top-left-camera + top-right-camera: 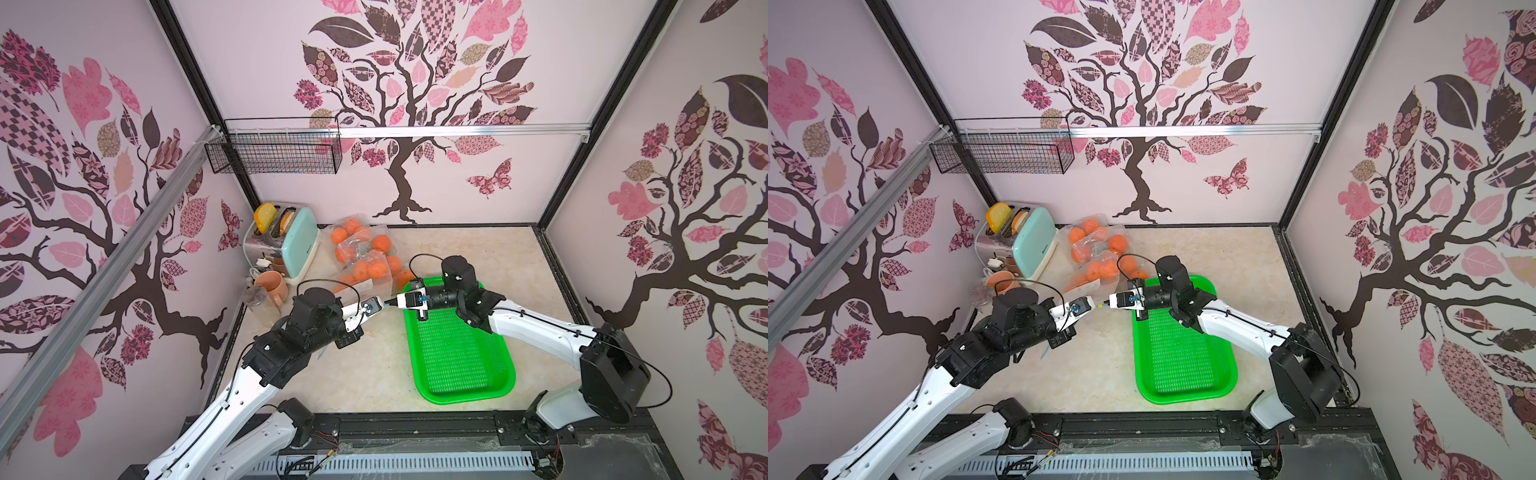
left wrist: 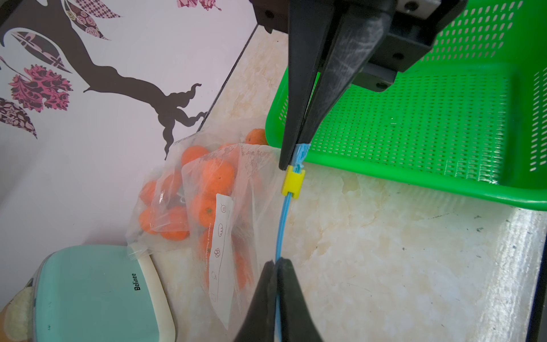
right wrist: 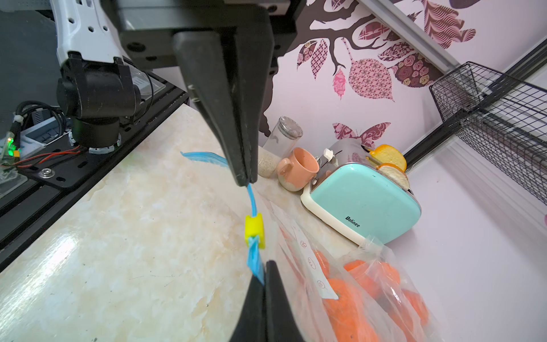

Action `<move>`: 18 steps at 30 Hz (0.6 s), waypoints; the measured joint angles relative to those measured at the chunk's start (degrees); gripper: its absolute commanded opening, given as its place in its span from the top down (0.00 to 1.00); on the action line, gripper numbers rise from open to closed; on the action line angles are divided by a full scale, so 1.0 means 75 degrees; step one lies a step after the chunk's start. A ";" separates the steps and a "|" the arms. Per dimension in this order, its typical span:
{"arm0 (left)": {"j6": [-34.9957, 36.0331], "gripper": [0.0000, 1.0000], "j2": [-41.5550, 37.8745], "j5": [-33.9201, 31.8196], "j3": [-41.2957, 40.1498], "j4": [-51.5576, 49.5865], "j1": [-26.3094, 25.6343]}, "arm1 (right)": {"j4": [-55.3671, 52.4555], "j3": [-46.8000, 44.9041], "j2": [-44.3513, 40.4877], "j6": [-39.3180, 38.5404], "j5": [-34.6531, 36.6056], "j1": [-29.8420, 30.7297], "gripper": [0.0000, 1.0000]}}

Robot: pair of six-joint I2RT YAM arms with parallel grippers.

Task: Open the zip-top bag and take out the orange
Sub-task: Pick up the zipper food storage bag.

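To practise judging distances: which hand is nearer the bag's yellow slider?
Right. The right hand pinches the blue zip strip right beside the yellow slider; the left hand is slightly open around it farther along.

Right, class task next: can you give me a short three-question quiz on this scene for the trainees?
1. True or false: the yellow slider sits between the left claw and the right claw.
2. What stands in the toaster slots? A) bread slices B) bananas C) spoons
3. Fill in: the right claw pinches the zip-top bag by its ____ zip strip.
Key: 1 true; 2 A; 3 blue.
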 measured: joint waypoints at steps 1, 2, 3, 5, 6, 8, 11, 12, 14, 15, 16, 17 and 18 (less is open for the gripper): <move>-0.0017 0.29 -0.0035 0.0067 -0.0003 0.0009 0.0000 | -0.0009 0.0015 0.0000 0.0035 -0.0020 -0.0003 1.00; -0.0026 0.25 -0.0079 0.0131 -0.0015 0.0044 0.0000 | -0.0038 0.0029 0.0000 0.0055 -0.0035 -0.0003 1.00; -0.0061 0.23 -0.0143 0.0224 -0.0038 0.0105 0.0000 | -0.0087 0.0044 0.0000 0.0076 -0.0064 -0.0003 1.00; -0.0052 0.21 -0.0251 0.0417 -0.0090 0.0271 0.0000 | -0.0181 0.0067 0.0000 0.0093 -0.0122 -0.0003 1.00; -0.0047 0.21 -0.0274 0.0522 -0.0102 0.0344 0.0000 | -0.0221 0.0067 0.0000 0.0099 -0.0149 -0.0003 1.00; -0.0032 0.24 -0.0239 0.0708 -0.0099 0.0490 0.0000 | -0.0291 0.0067 0.0000 0.0099 -0.0189 -0.0003 1.00; 0.0026 0.34 0.0017 0.0906 -0.0099 0.0740 0.0000 | -0.0353 0.0067 0.0000 0.0099 -0.0227 -0.0003 1.00; 0.0029 0.38 0.0134 0.0959 -0.0099 0.0807 0.0000 | -0.0358 0.0067 0.0000 0.0099 -0.0227 -0.0003 1.00; 0.0038 0.41 0.0408 0.1072 -0.0099 0.0860 0.0000 | -0.0373 0.0067 0.0000 0.0105 -0.0239 -0.0003 1.00; 0.0041 0.41 0.0539 0.1145 -0.0099 0.0857 0.0000 | -0.0382 0.0067 0.0000 0.0119 -0.0248 -0.0003 1.00; 0.0029 0.41 0.0635 0.1212 -0.0105 0.0860 0.0000 | -0.0388 0.0067 0.0000 0.0137 -0.0256 -0.0003 1.00; 0.0015 0.41 0.0664 0.1265 -0.0119 0.0883 0.0000 | -0.0388 0.0067 0.0000 0.0152 -0.0259 -0.0003 1.00; 0.0006 0.41 0.0664 0.1309 -0.0152 0.0927 0.0000 | -0.0388 0.0067 0.0000 0.0166 -0.0259 -0.0003 1.00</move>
